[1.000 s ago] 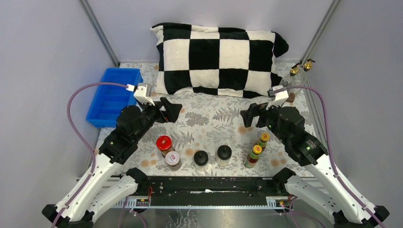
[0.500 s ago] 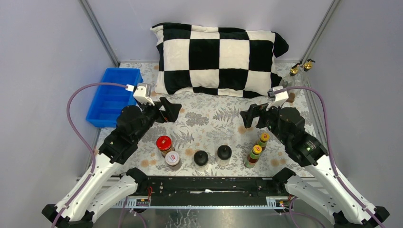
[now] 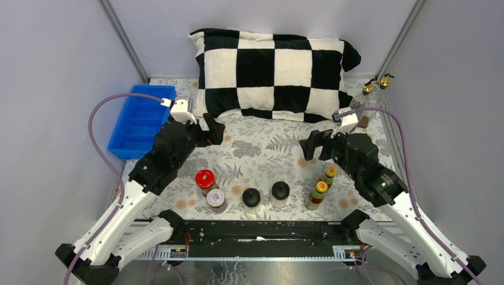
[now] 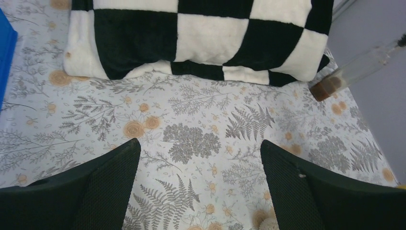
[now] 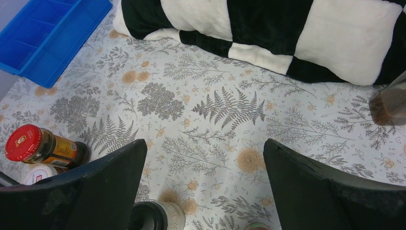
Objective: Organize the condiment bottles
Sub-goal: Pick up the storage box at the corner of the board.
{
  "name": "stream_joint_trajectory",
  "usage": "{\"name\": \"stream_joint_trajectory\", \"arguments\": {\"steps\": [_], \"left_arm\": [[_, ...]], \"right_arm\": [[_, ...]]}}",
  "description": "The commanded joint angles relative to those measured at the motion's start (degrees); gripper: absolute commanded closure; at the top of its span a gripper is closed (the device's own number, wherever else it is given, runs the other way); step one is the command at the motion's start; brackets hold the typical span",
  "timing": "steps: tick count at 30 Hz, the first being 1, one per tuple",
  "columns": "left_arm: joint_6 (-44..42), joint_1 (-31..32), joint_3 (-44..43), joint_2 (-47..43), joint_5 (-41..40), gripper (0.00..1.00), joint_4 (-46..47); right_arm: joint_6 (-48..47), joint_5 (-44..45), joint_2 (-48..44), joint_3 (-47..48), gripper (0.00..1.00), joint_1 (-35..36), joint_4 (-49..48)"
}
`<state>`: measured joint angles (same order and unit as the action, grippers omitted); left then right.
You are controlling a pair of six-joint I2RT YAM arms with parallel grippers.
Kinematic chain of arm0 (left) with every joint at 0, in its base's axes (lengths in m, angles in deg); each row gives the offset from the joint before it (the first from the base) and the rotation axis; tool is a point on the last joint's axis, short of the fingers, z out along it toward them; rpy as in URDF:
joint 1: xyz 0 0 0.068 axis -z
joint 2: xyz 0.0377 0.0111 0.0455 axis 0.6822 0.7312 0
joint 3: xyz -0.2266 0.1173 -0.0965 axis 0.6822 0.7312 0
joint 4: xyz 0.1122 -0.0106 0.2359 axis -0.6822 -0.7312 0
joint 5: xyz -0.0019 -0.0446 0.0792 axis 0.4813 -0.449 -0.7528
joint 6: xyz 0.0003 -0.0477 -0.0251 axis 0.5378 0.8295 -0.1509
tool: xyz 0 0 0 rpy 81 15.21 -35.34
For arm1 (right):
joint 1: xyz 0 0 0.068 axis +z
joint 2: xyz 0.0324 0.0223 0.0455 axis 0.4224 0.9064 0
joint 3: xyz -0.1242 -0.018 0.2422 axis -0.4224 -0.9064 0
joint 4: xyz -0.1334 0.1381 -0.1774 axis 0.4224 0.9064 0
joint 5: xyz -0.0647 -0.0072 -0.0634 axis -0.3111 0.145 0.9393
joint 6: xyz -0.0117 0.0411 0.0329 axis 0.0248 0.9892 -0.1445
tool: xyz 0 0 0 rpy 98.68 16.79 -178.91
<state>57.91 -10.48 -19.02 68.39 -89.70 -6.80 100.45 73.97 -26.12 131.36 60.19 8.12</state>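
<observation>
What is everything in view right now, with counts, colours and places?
red-lidded jar: one, front row, left
white-lidded jar: one, just nearer than the red-lidded one
black-capped jars: two, clear, front middle
sauce bottles: two, yellow caps, front right
glass bottles: two, gold spouts, far right corner
tray: one, blue, far left
pillow: one, black-and-white checked, back
cloth: one, floral, over the table
left arm: black and white, jaws open, empty
right arm: same, jaws open, empty

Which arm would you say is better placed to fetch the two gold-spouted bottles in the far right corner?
The right, probably. Its open fingers hover on the same side as the gold-spouted bottles, with bare cloth between; the left arm sits across the table beside the blue tray.
</observation>
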Motion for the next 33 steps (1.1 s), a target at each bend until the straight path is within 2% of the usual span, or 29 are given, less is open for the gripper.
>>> {"name": "stream_joint_trajectory", "arguments": {"steps": [1,8,16,21,26,33], "left_arm": [[-0.64,-0.93,-4.49,2.88,-4.99,0.01,-2.49],[0.54,-13.87,-7.11,7.01,3.64,0.01,-2.82],[3.69,-23.77,-9.29,12.78,4.18,0.01,-2.55],[6.23,-26.8,-10.96,17.28,-1.49,0.01,-0.76],[11.26,-32.38,-12.43,23.27,-1.95,0.01,1.14],[18.81,-36.19,-16.44,33.65,-13.79,0.01,-0.91]], "right_arm": [[0.36,-1.41,0.32,0.79,0.0,0.22,-0.97],[0.32,-2.09,0.09,1.61,0.0,0.22,-0.55],[1.02,-4.22,0.48,3.11,0.0,0.22,-0.11],[1.84,-6.32,0.09,3.43,0.0,0.22,-0.15],[2.78,-8.71,0.24,3.98,0.0,0.22,-0.31],[3.65,-12.77,1.46,3.8,0.0,0.22,-0.84]]}}
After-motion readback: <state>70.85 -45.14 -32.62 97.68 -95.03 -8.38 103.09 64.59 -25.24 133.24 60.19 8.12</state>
